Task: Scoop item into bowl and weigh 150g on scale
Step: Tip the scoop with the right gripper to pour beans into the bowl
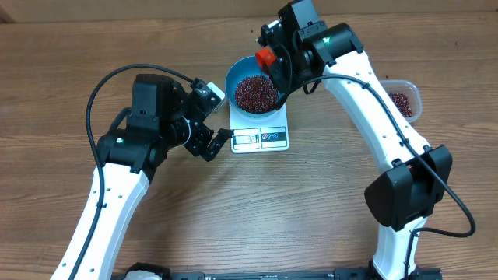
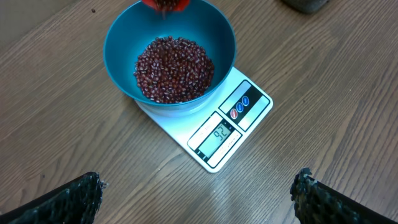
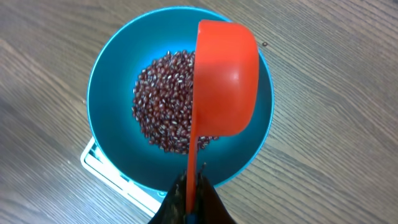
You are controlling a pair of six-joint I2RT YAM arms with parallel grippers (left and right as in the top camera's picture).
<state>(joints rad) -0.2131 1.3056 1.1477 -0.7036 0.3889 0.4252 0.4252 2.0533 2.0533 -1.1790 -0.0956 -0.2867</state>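
Note:
A blue bowl (image 1: 233,78) (image 2: 118,62) (image 3: 109,74) stands on the white scale (image 1: 261,138) (image 2: 249,102) (image 3: 106,171). A heap of dark red beans (image 1: 254,92) (image 2: 174,68) (image 3: 161,106) lies in the bowl. My right gripper (image 1: 278,74) (image 3: 194,180) is shut on the thin handle of a red scoop (image 1: 265,57) (image 2: 165,5) (image 3: 227,81). The scoop hangs tipped over the bowl's far side, its back toward the wrist camera. My left gripper (image 1: 218,145) (image 2: 198,180) is open and holds nothing. It hovers over bare wood, just left of the scale's display edge.
A clear plastic tub (image 1: 403,99) with more beans stands at the right, beyond my right arm. The scale's lit display (image 2: 219,135) and blue-marked buttons (image 2: 239,109) face my left gripper. Wooden tabletop (image 1: 311,202) surrounds everything.

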